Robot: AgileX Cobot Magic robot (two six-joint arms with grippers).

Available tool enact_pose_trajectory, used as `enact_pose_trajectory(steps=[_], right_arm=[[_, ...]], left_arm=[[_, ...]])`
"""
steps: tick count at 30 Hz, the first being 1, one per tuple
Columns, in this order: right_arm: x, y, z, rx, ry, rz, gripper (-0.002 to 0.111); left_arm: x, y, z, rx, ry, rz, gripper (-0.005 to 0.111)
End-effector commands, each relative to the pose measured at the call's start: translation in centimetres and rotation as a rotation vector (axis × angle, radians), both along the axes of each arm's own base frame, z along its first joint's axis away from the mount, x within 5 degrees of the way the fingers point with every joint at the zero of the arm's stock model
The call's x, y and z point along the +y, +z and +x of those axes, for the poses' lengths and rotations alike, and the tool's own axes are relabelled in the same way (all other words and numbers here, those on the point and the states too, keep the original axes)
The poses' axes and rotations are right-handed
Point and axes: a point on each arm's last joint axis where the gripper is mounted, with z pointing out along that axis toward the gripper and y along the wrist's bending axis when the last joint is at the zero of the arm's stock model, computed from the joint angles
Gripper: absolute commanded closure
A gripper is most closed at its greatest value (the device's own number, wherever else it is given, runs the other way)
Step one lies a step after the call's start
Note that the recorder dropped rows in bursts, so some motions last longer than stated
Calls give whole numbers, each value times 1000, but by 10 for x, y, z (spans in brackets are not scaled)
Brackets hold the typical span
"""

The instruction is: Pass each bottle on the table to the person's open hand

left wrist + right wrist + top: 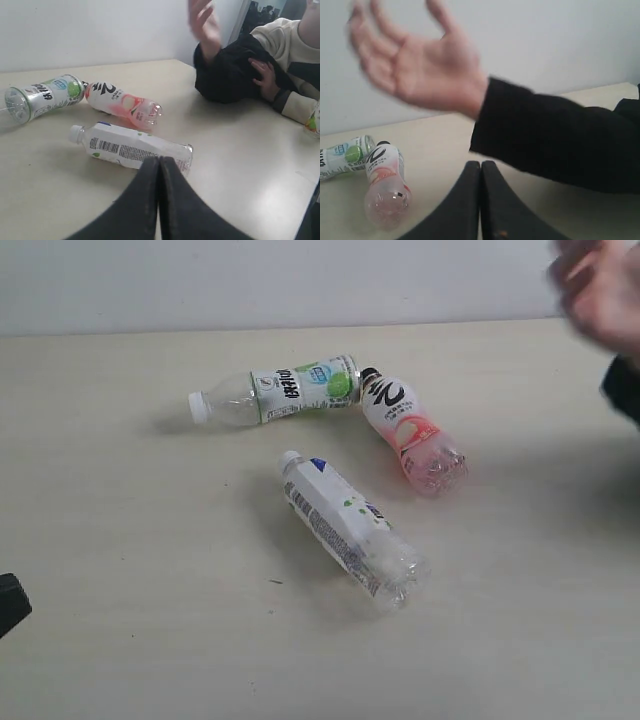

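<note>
White bottle (129,146) near left end effector (159,158)

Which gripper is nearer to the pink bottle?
Right, probably. The pink bottle lies close ahead of the right gripper, nothing between; from the left gripper it lies beyond the white bottle.

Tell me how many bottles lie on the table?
3: green-label bottle farthest back, pink bottle touching it, white-label bottle in front. Another may be hidden off-frame.

Left of the white-label bottle (350,530) the table (110,570) is bare; a gap parts this bottle from the touching green-label bottle (275,392) and pink bottle (410,430).
</note>
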Motion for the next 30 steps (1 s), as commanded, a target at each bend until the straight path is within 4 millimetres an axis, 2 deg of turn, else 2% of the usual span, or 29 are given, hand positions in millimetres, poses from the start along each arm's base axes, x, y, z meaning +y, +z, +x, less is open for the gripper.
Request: enact_pose_trajectory(steps=[1,9,13,16,20,23,25,28,30], right_arm=[[0,-1,0,-4,1,4,108],[0,-1,0,-4,1,4,108],[0,-1,0,-4,1,4,108],[0,-1,0,-4,1,4,108],[0,-1,0,-4,1,4,108],[0,-1,0,-4,1,4,108],[0,-1,0,-4,1,4,108],[0,-1,0,-4,1,4,108],[0,-1,0,-4,1,4,108]], left_arm=[[0,0,0,-3,4,-3,104],[0,7,0,-99,-6,-6,104],[0,26,1,-232,15,-166,104],[4,35,9,-243,123,-248,105],[12,51,29,-233,334,-277,105],[11,68,48,-223,413,-270,105],[5,78,62,-206,432,-233,105],[-9,105,92,-201,426,-169,105],[-22,124,117,-195,406,-52,105]])
